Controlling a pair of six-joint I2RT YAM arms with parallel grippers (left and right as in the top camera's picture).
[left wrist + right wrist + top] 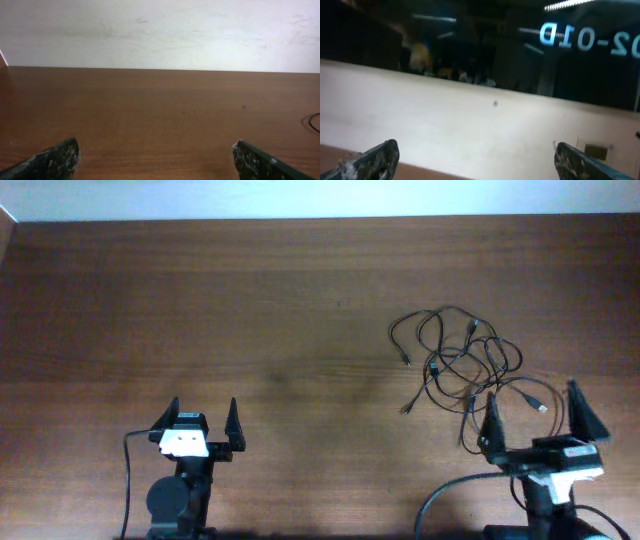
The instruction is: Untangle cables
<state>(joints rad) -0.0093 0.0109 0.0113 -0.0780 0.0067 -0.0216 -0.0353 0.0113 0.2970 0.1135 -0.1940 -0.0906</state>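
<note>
Overhead view, read near to far. Two end effectors stand at the near side of the table (250, 300): the left end effector (203, 415) and the right end effector (532, 405). Both have their jaws spread wide and hold nothing. The wrist views agree, with the left fingers (52, 160) and the right fingers (370, 160) set far apart at the frame corners.

One tangle of cables (462, 370) lies on the right half of the table, just far of the right end effector and slightly to its left. The left end effector is well apart from it, so the right arm is judged the nearer for a first pick. The tangle is a rounded sprawl with no clear long axis. One loose tail (466, 435) runs near-to-far beside the right end effector's left finger. How many cords it holds cannot be told, though several plug ends show. The left wrist view catches only a sliver of cord (315, 122) at its right edge. The right wrist view, tilted upward, shows none.
</note>
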